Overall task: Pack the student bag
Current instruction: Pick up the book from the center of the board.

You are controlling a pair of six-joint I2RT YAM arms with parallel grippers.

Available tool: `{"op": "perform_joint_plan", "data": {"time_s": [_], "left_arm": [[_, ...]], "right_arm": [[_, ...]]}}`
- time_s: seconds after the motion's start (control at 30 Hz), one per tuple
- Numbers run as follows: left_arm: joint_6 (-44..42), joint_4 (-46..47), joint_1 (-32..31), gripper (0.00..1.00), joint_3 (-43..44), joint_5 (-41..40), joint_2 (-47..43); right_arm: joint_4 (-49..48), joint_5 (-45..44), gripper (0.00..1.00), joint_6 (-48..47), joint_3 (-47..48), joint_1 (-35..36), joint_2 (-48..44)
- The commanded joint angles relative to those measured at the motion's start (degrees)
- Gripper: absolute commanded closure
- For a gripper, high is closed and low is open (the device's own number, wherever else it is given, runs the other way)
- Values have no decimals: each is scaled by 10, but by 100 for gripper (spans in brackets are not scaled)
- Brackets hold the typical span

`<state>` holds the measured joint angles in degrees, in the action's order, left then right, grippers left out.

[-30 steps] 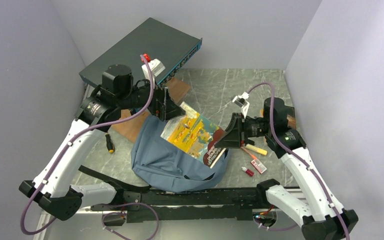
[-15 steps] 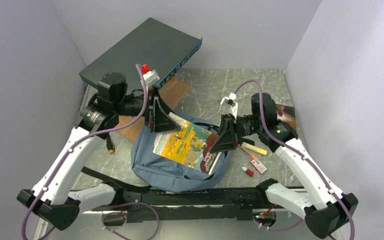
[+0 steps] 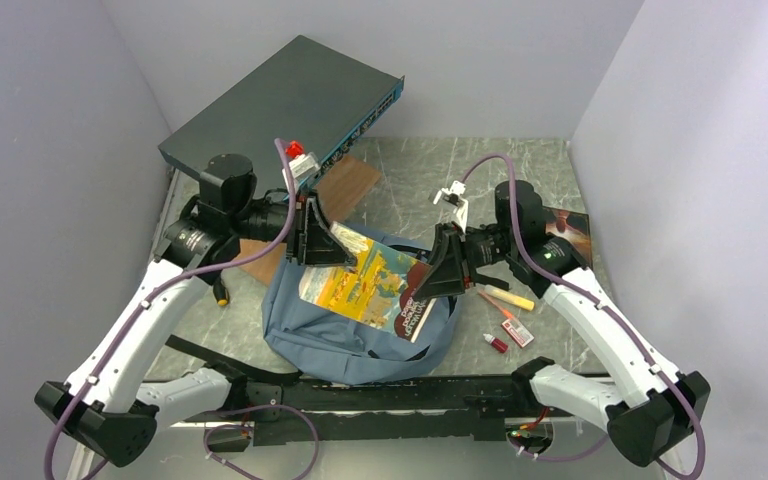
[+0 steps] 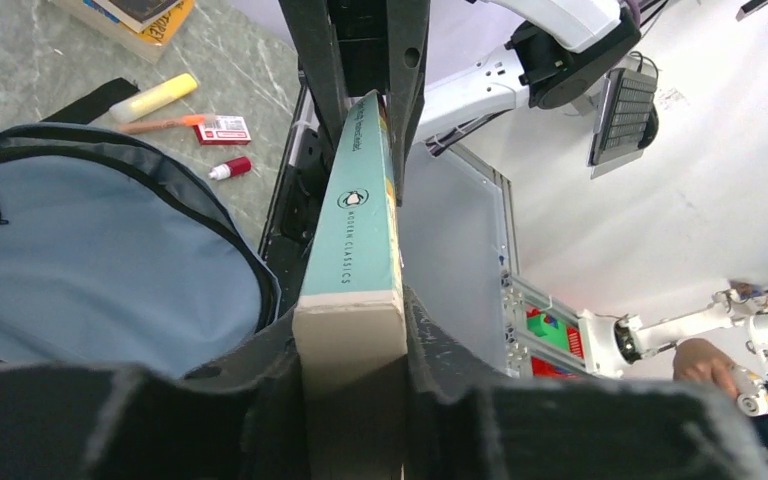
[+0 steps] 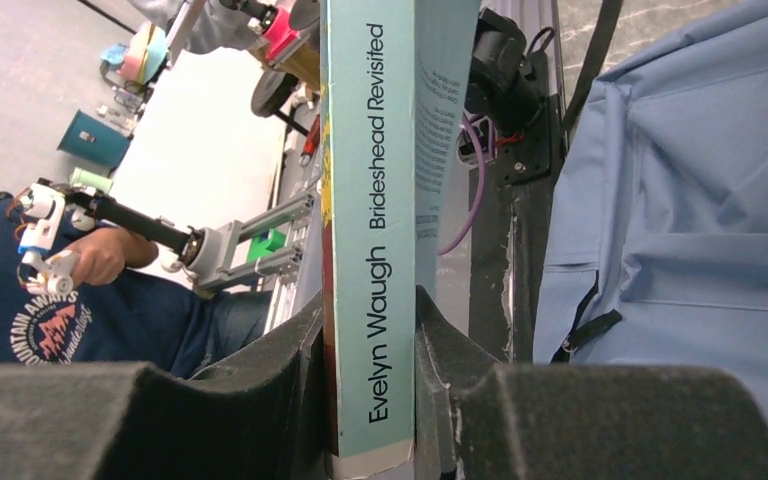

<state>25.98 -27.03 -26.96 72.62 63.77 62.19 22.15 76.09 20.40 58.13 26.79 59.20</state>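
The student bag, blue-grey with black zippers, lies flat at the table's near middle and shows too in the left wrist view and the right wrist view. A paperback book with a yellow-orange cover and teal spine hangs tilted just above it. My left gripper is shut on the book's far-left end, whose pale page edge fills the jaws. My right gripper is shut on the opposite end, its pads pressed on either side of the spine at the jaws.
A flat dark grey metal box leans at the back left above a brown board. A yellow highlighter, a red-and-white pack and a small red bottle lie right of the bag. More books sit far right.
The left gripper has closed on the book's far-left end. Both arms and the book have shifted a little over the bag.
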Motion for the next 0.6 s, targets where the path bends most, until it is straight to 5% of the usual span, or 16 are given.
{"op": "perform_joint_plan", "data": {"time_s": [0.0, 0.03, 0.1, 0.27, 0.43, 0.57], "left_arm": [[-11, 14, 1, 78, 4, 26, -20], [-13, 10, 1, 86, 7, 21, -21], [-14, 7, 1, 98, 14, 1, -26], [36, 79, 11, 100, 10, -90, -63], [149, 228, 13, 100, -41, -150, -87], [207, 303, 14, 100, -58, -167, -75]], "right_arm": [[-86, 13, 100, 6, 26, 2, -6], [-97, 7, 100, 14, 22, 2, -8], [-133, -13, 77, 43, 10, 1, -13], [-306, -114, 34, 180, -64, 2, -34], [-577, -189, 19, 363, -164, 16, -43], [-634, -240, 19, 400, -190, 28, -43]]}}
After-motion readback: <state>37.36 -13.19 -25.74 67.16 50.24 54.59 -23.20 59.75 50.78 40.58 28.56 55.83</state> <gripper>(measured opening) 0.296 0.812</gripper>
